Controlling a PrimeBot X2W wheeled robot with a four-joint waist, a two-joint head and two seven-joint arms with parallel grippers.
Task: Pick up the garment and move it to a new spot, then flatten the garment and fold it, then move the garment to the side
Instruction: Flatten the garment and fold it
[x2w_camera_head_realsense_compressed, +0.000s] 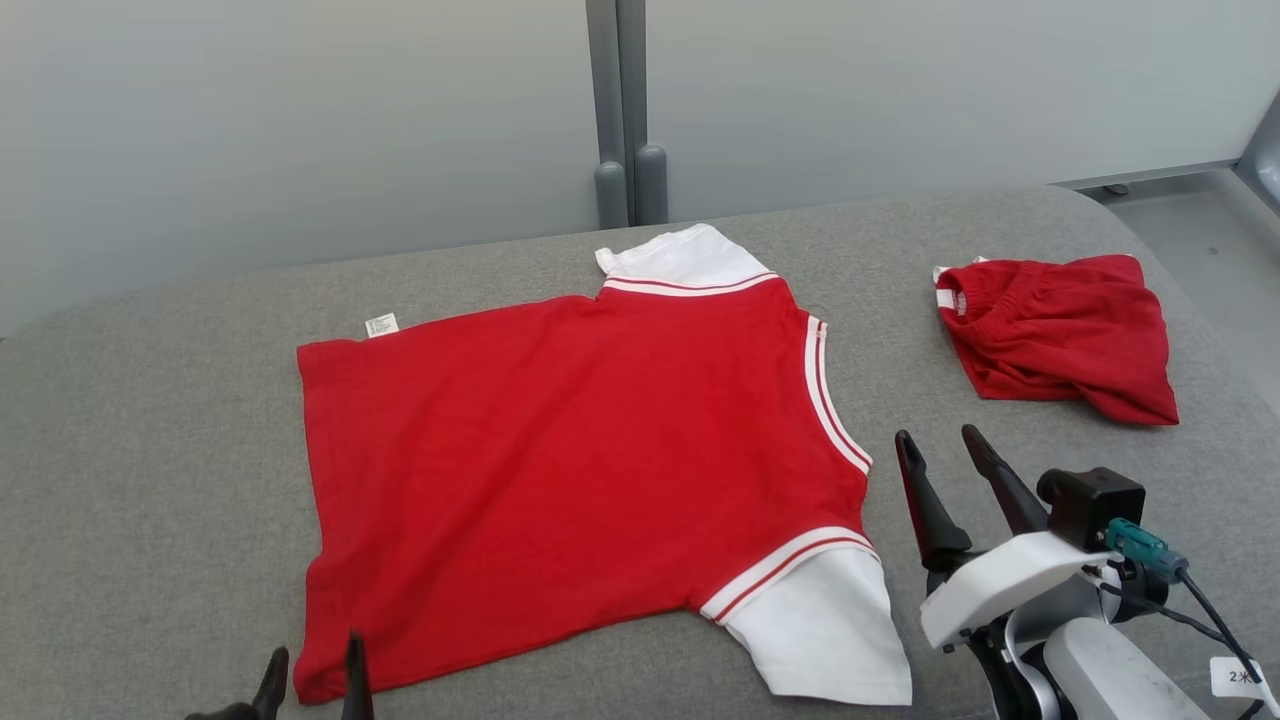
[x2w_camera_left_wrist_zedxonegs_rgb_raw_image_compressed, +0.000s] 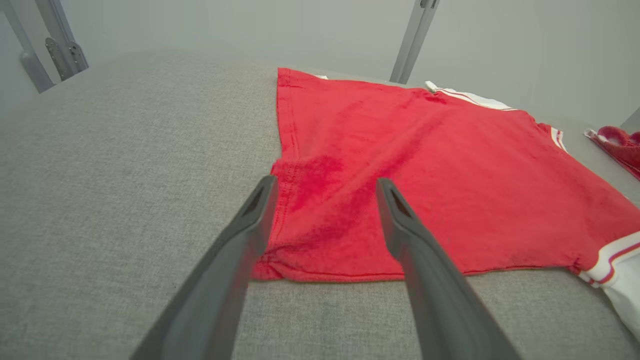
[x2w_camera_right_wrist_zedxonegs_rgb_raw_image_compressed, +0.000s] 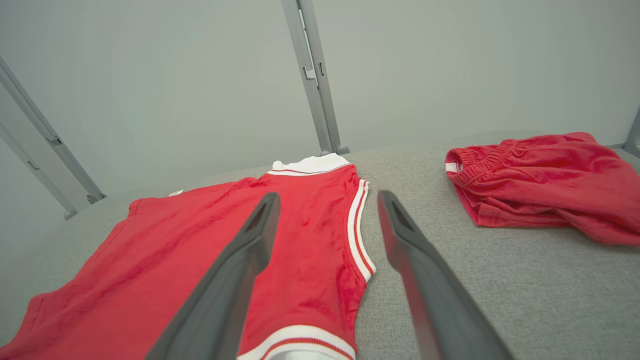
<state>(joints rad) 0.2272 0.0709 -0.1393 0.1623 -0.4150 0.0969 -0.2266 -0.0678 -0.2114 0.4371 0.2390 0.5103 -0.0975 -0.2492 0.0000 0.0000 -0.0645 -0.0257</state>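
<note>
Stretching across the head view, the grey fabric-covered surface (x2w_camera_head_realsense_compressed: 150, 450) is carrying the garment (x2w_camera_head_realsense_compressed: 560, 450), a red shirt with white sleeves, which is lying spread nearly flat at the centre, hem toward nine o'clock and collar end toward three. A bunched pair of red shorts (x2w_camera_head_realsense_compressed: 1060, 335) is sitting well apart at two o'clock. The right gripper (x2w_camera_head_realsense_compressed: 937, 436) is hovering at four o'clock, just beside the shirt's white-striped edge, fingers spread and holding nothing. The left gripper (x2w_camera_head_realsense_compressed: 315, 650) is poised at seven o'clock, fingers likewise spread, straddling the near hem corner without pinching it. Judging from this, flattening is looking all but finished and the fold is coming up. Doing it well is going to mean pinching both cloth layers at the near hem corner and beside the white sleeve (x2w_camera_head_realsense_compressed: 830, 620) at five o'clock, lifting only slightly, and carrying both grippers toward twelve o'clock in step, so the near edge is staying taut and landing square on the far edge. Uneven dragging is risking fresh wrinkles, and that sleeve is probably needing tucking inward. As for writing, a small care tag (x2w_camera_head_realsense_compressed: 381, 324) is poking out at the shirt's eleven o'clock, its print too small to read, and a white cable tag (x2w_camera_head_realsense_compressed: 1238, 677) at five o'clock is showing what looks like a "2" plus one unclear character.
</note>
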